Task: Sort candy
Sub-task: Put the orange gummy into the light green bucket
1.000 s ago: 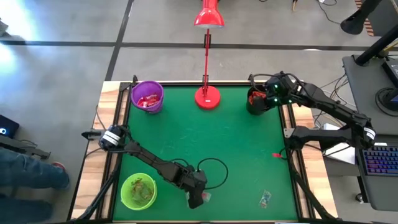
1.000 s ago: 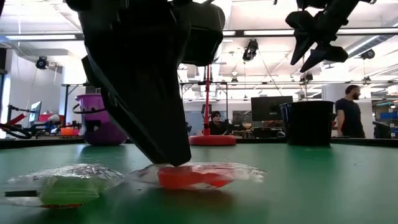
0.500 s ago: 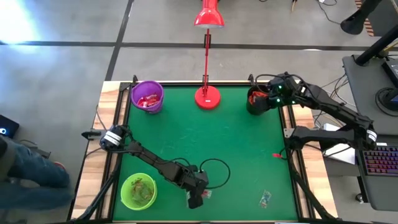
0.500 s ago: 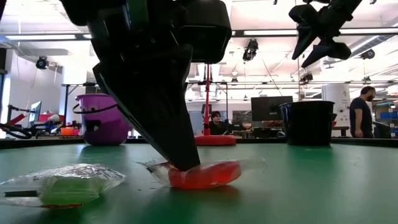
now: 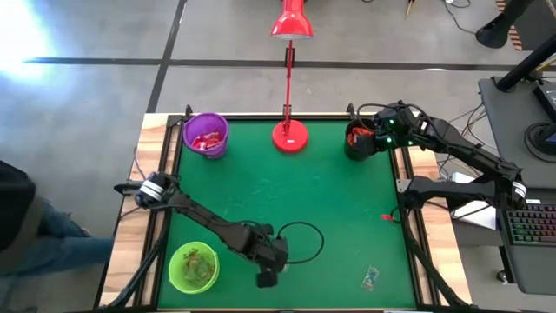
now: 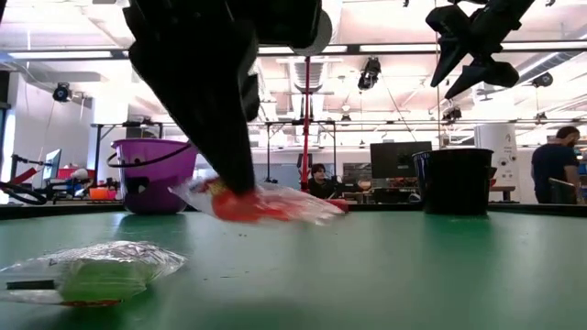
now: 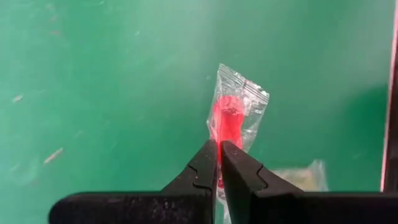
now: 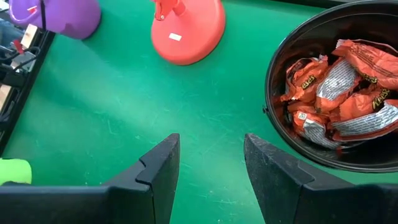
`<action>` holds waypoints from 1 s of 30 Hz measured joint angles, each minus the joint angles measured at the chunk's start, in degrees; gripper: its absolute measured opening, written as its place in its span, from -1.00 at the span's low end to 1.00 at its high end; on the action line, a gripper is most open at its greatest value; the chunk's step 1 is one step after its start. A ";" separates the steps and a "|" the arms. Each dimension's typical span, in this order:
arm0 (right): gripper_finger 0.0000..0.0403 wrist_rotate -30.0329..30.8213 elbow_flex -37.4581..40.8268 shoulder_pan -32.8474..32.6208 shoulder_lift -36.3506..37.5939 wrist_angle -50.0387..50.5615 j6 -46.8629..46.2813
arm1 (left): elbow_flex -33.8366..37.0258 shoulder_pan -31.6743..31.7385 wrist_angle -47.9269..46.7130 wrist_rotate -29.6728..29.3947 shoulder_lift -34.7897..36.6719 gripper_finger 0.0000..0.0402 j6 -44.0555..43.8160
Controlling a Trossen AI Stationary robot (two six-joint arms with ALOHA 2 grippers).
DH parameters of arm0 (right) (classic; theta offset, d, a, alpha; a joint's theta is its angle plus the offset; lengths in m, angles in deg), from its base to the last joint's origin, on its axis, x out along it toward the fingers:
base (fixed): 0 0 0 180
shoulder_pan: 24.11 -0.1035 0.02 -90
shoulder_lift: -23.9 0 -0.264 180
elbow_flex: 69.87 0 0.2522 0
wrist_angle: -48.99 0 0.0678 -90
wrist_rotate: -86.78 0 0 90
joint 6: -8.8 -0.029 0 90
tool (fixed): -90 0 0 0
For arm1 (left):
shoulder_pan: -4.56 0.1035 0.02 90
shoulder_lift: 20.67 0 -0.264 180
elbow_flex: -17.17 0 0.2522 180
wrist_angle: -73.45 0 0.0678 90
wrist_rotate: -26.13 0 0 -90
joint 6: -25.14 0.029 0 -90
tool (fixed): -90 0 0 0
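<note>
My left gripper (image 7: pixel 219 146) is near the middle of the table's near edge (image 5: pixel 268 278). It is shut on a red candy in a clear wrapper (image 7: pixel 233 115), which hangs above the green mat (image 6: pixel 261 202). My right gripper (image 8: pixel 208 162) stands open and holds nothing. It hovers at the far right, beside and above a black cup (image 8: pixel 336 93) that holds orange-wrapped candy. A green candy in a clear wrapper (image 6: pixel 92 273) lies flat on the mat close to the near edge. My left gripper pinches the middle of the red candy (image 7: pixel 219 138) between its two fingertips. The fingers come from above and point down. The candy is lifted clear of the mat and sticks out sideways from the fingertips, tilted, with one wrapper end (image 6: pixel 316 213) drooping.
A purple cup (image 5: pixel 206 135) with red candy stands at the far left and a green cup (image 5: pixel 193 266) at the near left. A red lamp base (image 5: pixel 289 136) stands at the far middle. Loose candy lies at the near right (image 5: pixel 372 276) and by the right edge (image 5: pixel 387 216).
My left gripper has shut on the red candy, which lay flat on the mat, and has gone up with it. The candy now hangs clear of the mat, tilted. The green candy beside it has stayed where it was.
</note>
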 joint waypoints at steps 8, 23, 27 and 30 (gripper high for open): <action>-0.15 0.20 0.00 -0.01 -0.02 0.34 0.66 | -7.67 -2.01 -20.92 -2.24 2.76 -1.00 1.96; -0.15 0.22 0.00 -0.02 -0.07 1.20 2.38 | -9.38 -14.74 -40.84 0.67 18.65 -1.00 -19.10; -0.15 0.22 0.00 0.00 -0.07 1.23 2.90 | -9.38 -19.65 -43.12 1.61 20.21 -1.00 -27.64; -0.15 0.21 0.00 0.00 -0.07 1.51 2.93 | -9.38 -22.60 -47.31 2.85 20.30 -1.00 -33.11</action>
